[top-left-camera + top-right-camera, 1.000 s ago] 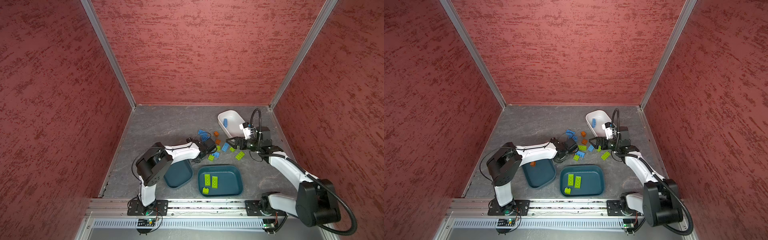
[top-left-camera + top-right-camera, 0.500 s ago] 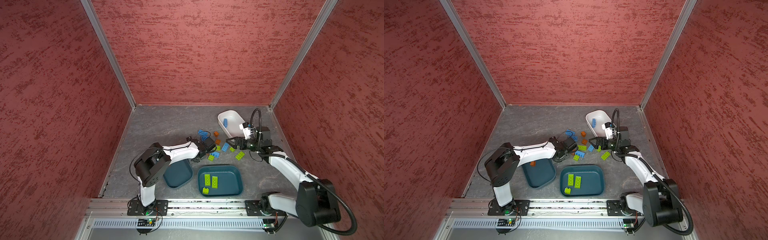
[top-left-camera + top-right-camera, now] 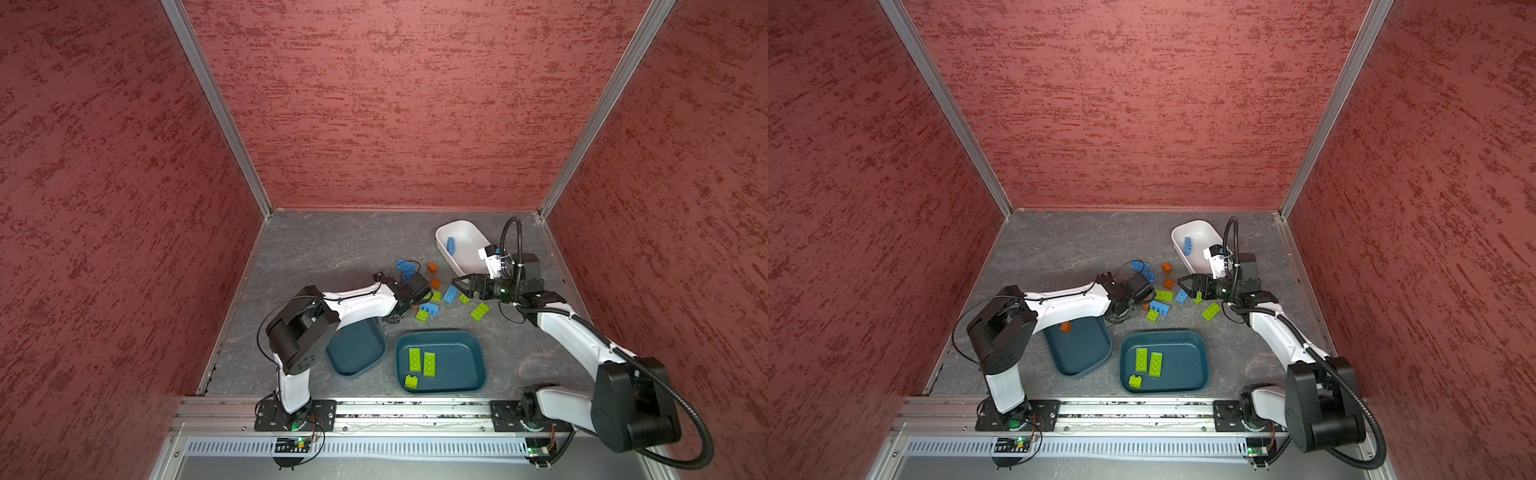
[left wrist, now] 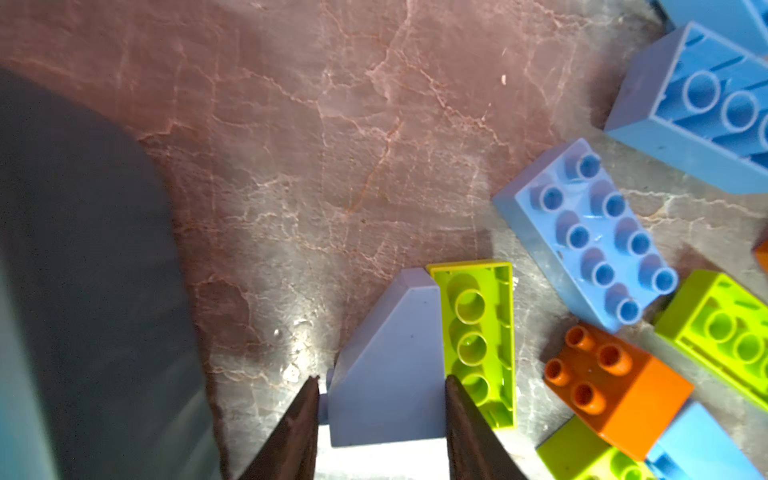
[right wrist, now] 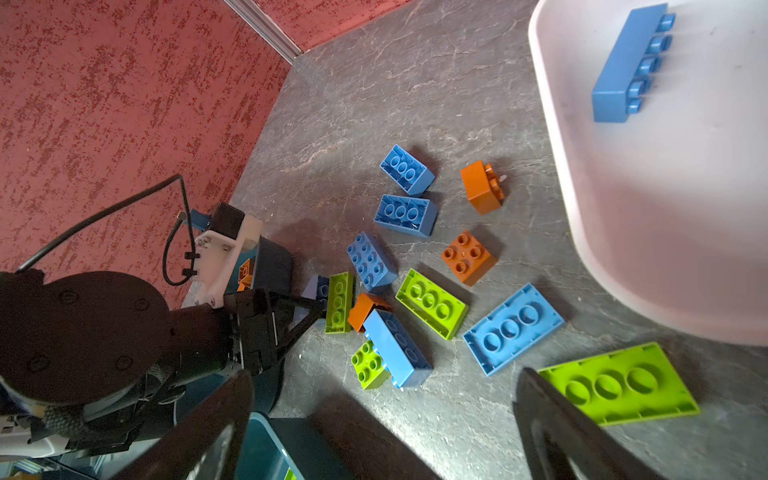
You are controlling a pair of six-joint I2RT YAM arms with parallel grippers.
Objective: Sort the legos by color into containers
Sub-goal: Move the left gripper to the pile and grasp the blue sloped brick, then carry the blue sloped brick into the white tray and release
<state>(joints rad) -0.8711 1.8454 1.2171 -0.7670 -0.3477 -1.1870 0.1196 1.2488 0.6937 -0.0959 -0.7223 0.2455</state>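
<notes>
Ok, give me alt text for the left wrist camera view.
Two dark fingers straddle a blue wedge brick on the table, a lime green brick beside it, underside showing. More blue, orange and green bricks lie nearby; a teal tub blurs one edge.

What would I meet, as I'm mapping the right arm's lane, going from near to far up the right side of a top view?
Teal tub holding three lime bricks → loose flat lime brick → white tub, with one blue brick inside.

No legible text on the legos [image 5: 513,328], none on the containers [image 5: 623,249], no numbers, no signs
</notes>
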